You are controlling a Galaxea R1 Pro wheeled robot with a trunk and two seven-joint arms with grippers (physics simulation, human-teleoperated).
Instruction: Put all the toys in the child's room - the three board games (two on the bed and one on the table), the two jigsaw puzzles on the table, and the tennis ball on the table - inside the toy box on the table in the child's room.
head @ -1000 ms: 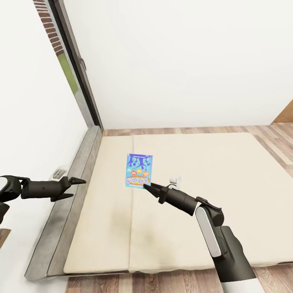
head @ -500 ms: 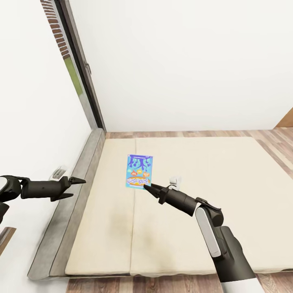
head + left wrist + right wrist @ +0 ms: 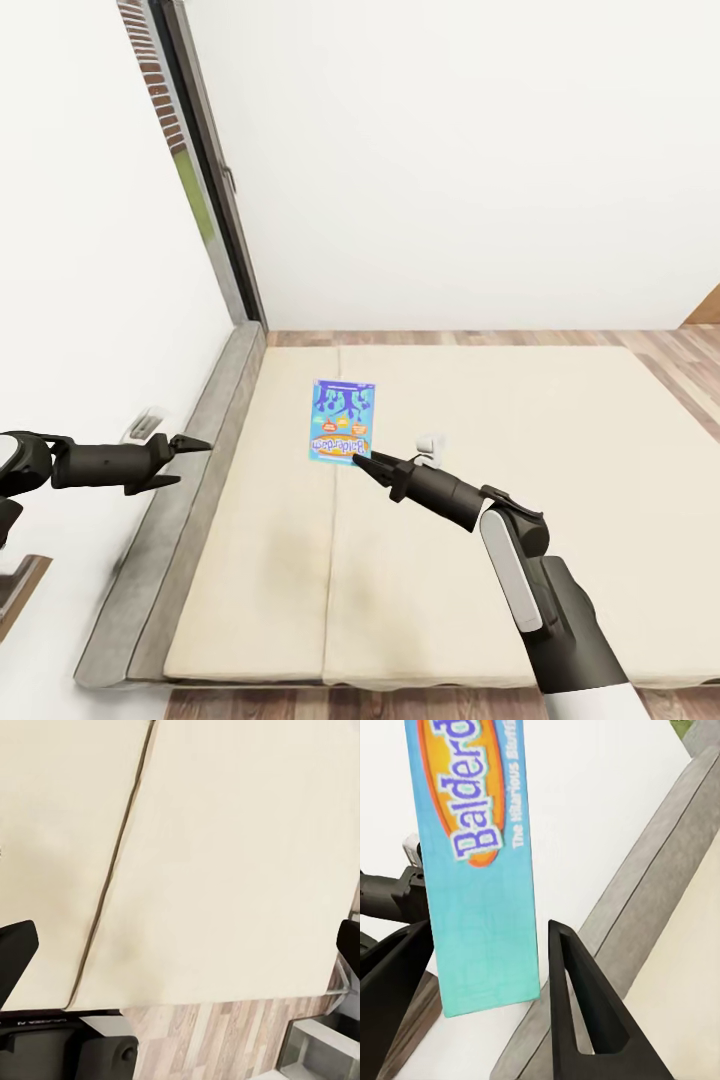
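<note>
A small blue cartoon-printed board game (image 3: 342, 420) hangs above the cream bed (image 3: 560, 480), its lower edge pinched in my right gripper (image 3: 362, 462). In the right wrist view the same board game (image 3: 480, 870), lettered "Balderdash", stands between the two dark fingers (image 3: 577, 997) of the right gripper (image 3: 487, 937), with the white wall and grey bed frame behind it. My left gripper (image 3: 185, 462) is held open over the bed's left edge with nothing in it. Its fingertips sit far apart in the left wrist view (image 3: 180, 945), above the mattress seam.
A grey bed frame (image 3: 190, 470) runs along the left wall. Behind it stands a dark-framed window (image 3: 215, 200) with brick outside. Wood-plank floor (image 3: 680, 350) lies beyond the bed at the right and in front of it (image 3: 350, 700).
The whole view has shifted, so the bed and window sit further right in the picture. Both arms and the blue game keep their places relative to each other.
</note>
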